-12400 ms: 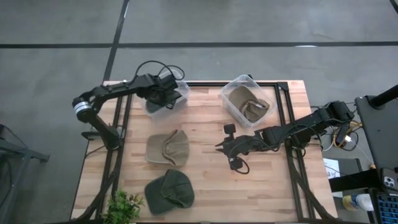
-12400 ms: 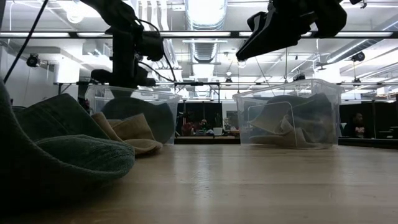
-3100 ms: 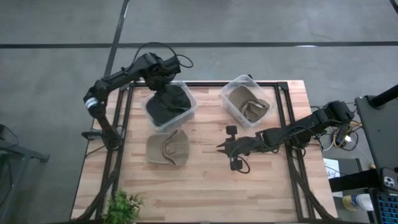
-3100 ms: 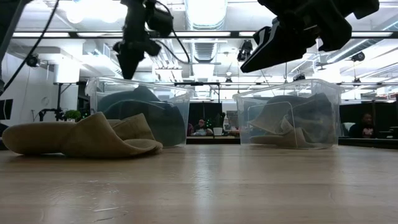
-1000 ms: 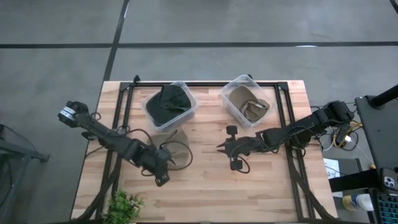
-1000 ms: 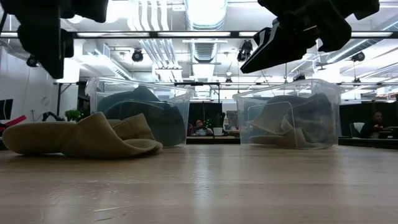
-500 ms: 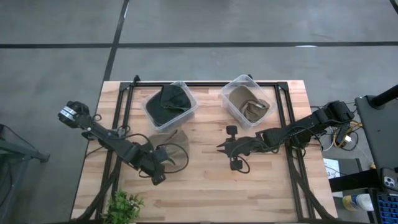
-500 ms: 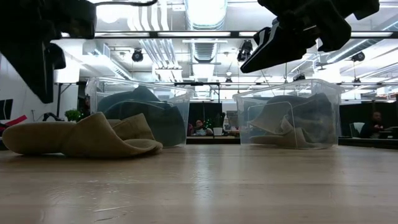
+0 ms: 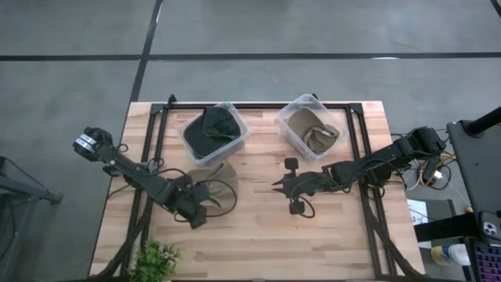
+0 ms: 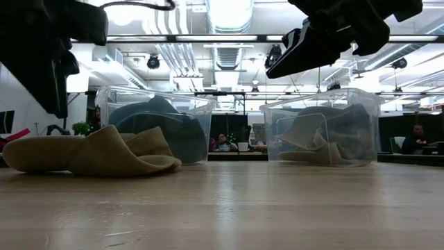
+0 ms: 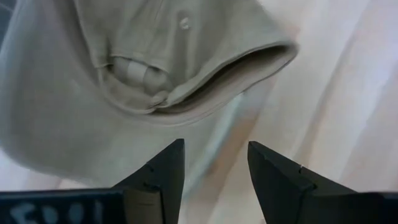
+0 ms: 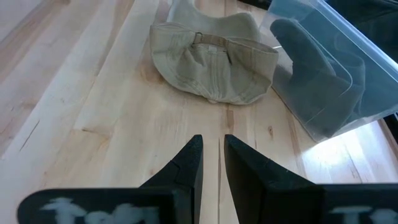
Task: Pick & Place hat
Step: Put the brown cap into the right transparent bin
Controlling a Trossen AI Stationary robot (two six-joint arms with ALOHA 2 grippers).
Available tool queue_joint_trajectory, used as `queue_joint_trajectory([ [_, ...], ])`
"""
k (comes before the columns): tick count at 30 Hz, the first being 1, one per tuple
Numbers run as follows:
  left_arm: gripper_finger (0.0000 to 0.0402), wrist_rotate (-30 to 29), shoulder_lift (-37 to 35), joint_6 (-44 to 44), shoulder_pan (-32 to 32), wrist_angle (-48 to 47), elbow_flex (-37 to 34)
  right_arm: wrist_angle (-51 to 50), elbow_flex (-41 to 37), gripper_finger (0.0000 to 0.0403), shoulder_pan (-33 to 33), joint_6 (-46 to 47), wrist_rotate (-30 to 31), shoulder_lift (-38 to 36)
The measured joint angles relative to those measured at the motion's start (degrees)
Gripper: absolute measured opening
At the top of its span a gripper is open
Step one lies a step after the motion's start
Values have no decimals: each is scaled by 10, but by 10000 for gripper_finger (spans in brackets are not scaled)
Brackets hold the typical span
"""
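A tan hat (image 11: 155,74) lies on the wooden table left of centre, its hollow inside turned up; it also shows in the high view (image 9: 225,182) and the low view (image 10: 90,154). My left gripper (image 11: 214,165) hangs just above the hat's near edge, open, fingers pointing down, touching nothing. My right gripper (image 9: 279,185) waits above the table's middle; its fingers (image 12: 212,155) stand a narrow gap apart with nothing between them.
A clear bin (image 9: 213,131) with dark green hats stands at the far left, and a second clear bin (image 9: 311,129) with tan hats at the far right. A small green plant (image 9: 156,258) sits at the near left corner. Bare wood lies between the arms.
My left gripper has come down a little over the tan hat and swung well toward the near edge from the far-left bin, opening. The hat has not moved.
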Motion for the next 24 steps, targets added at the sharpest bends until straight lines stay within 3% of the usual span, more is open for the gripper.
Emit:
queue_joint_trajectory([
  [9, 167, 23, 1, 26, 0, 26, -42, 0, 0, 61, 0, 2, 0, 0],
  [24, 163, -3, 1, 37, 4, 49, -95, 1, 0, 61, 0, 2, 0, 0],
])
